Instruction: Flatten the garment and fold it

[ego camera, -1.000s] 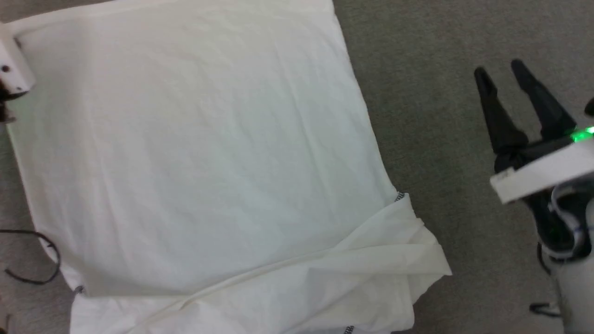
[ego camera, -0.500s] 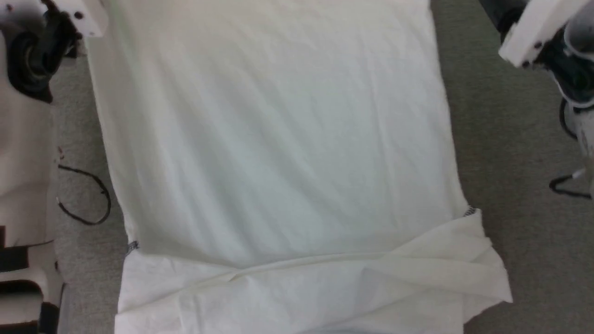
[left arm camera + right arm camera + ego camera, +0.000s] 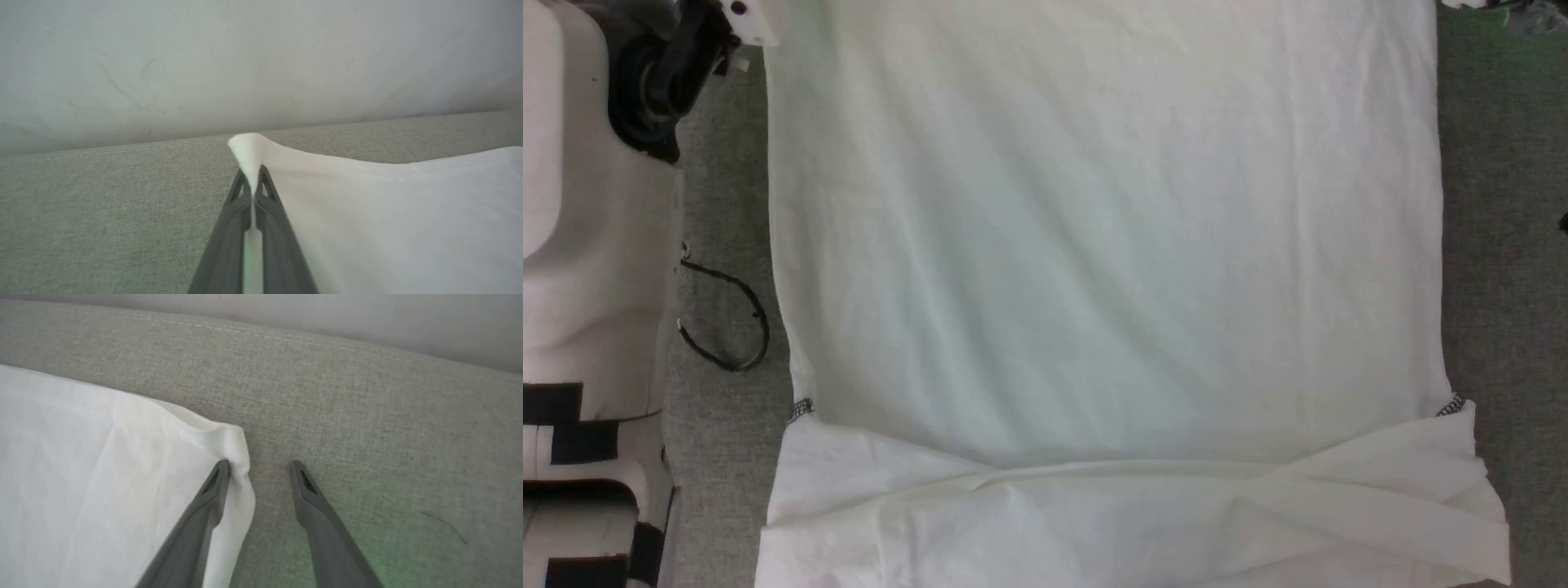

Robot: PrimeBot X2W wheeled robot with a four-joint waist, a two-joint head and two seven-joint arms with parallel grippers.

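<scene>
Surface: grey woven upholstery with a stitched seam along its far edge, carrying everything listed. Behind it, in both wrist views, a pale plain wall.

Shirt: white thin cloth, spread flat on the surface and covering most of the head view. Body smooth with faint creases. The near part lies in a loose crosswise fold with several ridges. Grey-and-white stitching shows at the left side edge, with a matching patch at the right edge.

Left arm: pale casing with a black joint, along the left side of the head view, beside the shirt's edge.

Cable: thin black loop on the bare surface between arm and shirt.

Left gripper: fingers pressed together on a shirt corner, which peaks up above the tips.

Right gripper: fingers spread wide, holding nothing. One finger touches the other far corner; the other rests over bare surface.
</scene>
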